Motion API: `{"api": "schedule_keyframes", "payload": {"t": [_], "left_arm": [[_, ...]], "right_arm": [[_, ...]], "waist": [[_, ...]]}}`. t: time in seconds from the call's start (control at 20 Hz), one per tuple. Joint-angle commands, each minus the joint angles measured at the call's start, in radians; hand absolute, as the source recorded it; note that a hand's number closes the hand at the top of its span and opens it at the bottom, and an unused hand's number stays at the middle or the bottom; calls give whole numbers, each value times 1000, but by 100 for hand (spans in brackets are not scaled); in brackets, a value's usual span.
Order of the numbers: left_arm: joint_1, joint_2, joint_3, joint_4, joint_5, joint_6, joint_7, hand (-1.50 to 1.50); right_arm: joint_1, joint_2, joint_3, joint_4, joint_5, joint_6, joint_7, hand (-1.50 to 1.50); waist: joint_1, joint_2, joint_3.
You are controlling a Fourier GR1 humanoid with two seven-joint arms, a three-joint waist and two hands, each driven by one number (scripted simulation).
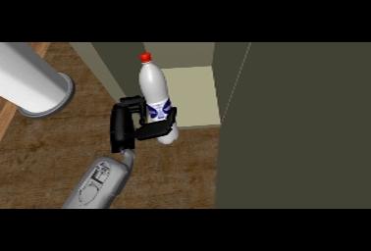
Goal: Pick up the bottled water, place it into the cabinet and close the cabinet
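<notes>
the left hand (134,125) has its fingers (156,130) clamped on the lower part of the bottled water (154,90), which stands nearly upright with its red cap (145,57) on top, held above the wooden desk (51,147) at the cabinet (192,93) opening. the cabinet door (297,122) is open at the right. a grey cylinder (33,81) shows at upper left.

A single head view is given, aimed steeply down from above at the worktop (51,147), fairly near.
</notes>
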State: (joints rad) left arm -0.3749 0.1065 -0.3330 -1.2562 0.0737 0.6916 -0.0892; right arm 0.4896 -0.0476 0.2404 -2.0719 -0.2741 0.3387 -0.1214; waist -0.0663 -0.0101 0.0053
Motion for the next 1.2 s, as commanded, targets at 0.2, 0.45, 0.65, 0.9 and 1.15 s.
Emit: {"api": "schedule_keyframes", "payload": {"t": [0.2,0.45,0.65,0.9,1.15], "left_arm": [[-261,53,32,266,-92,6,47,150],[-287,57,10,295,-143,70,90,-150],[-279,88,7,275,-150,82,115,-150],[-289,66,-2,326,-135,85,120,-150],[-340,81,18,353,-101,64,138,-150]], "right_arm": [[17,-20,-10,15,-2,20,-13,-150],[-11,3,6,30,5,7,-12,-150],[-22,-11,7,5,-7,17,6,-150],[-14,-11,-17,20,-17,16,-14,-150],[-28,3,1,36,9,4,-13,-150]], "waist": [[-54,37,-5],[-46,38,-5],[-56,41,-6],[-45,41,-6],[-30,41,-7]]}}
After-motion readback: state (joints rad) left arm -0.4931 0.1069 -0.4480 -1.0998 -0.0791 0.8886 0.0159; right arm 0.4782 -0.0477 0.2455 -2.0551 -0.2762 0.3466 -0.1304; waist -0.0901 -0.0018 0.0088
